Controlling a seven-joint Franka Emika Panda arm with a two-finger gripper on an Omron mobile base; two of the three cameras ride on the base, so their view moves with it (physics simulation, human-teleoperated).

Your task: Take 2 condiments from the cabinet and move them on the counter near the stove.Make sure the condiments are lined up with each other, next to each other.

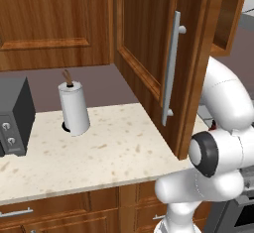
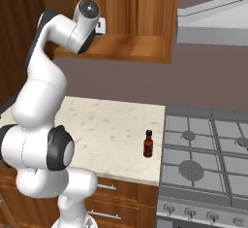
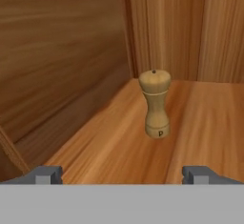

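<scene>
Tan shaker point(image 3: 155, 104) is standing upright on the wooden cabinet point(image 3: 119, 142) shelf, ahead of my gripper point(image 3: 122, 175), whose jaws are gaping wide, empty. I'm seeing the bottle point(image 2: 148, 143) sitting on the speckled counter point(image 2: 111, 130) just beside the stove point(image 2: 203, 154).

My cabinet shelf point(image 3: 119, 147) carries a tan shaker point(image 3: 155, 103), upright near its back corner; the speckled counter point(image 2: 111, 130) bears a red-brown bottle point(image 2: 148, 143) beside the stove point(image 2: 208, 154), and a paper-towel roll point(image 1: 74, 107).
</scene>
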